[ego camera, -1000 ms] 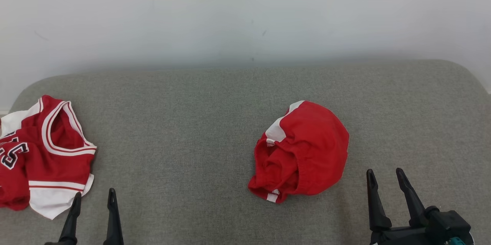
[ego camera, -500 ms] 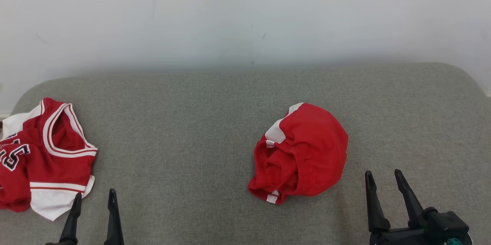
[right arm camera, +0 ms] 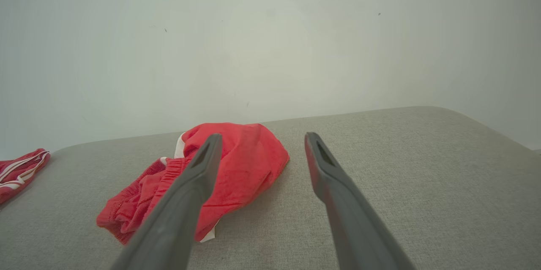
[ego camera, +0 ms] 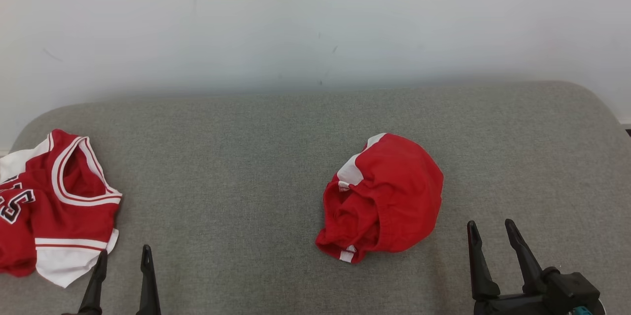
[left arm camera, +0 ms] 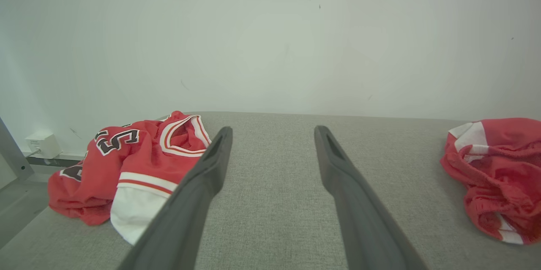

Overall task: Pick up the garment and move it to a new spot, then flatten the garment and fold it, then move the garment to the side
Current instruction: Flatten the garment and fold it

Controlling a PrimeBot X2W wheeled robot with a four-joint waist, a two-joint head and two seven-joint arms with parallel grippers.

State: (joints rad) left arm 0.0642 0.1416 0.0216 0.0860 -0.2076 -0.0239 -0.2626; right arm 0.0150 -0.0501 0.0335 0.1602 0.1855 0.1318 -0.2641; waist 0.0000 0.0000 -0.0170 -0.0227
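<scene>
A wide grey padded surface (ego camera: 236, 157) sits against a plain pale wall (ego camera: 315, 19), with two pieces of red clothing lying on it and two robot grippers low at its near edge.

The left gripper (ego camera: 123, 251) has its two long dark fingers (left arm camera: 198, 185) spread wide apart. Nothing is between them, only bare grey fabric. Just beside the outer finger, to its left and reaching a little beyond its tip, lies a red basketball jersey (ego camera: 54, 201) with white trim and a black number, loosely rumpled. The finger is close to the jersey's white hem but not touching it.

The right gripper (ego camera: 491, 223) is also fully spread and holds nothing. The crumpled red garment (ego camera: 382, 196), red with a white panel and a gathered waistband, lies in a rounded heap near the inner side of this gripper's fingers, to their left and slightly ahead of the tips. It is apart from them. In the right wrist view the inner finger (right arm camera: 186, 194) crosses in front of the heap, while the gap between the tips opens mostly onto the heap, with only a strip of grey cushion to the heap's right.

The garment is well apart from the left gripper's fingers, far off to their right.
</scene>
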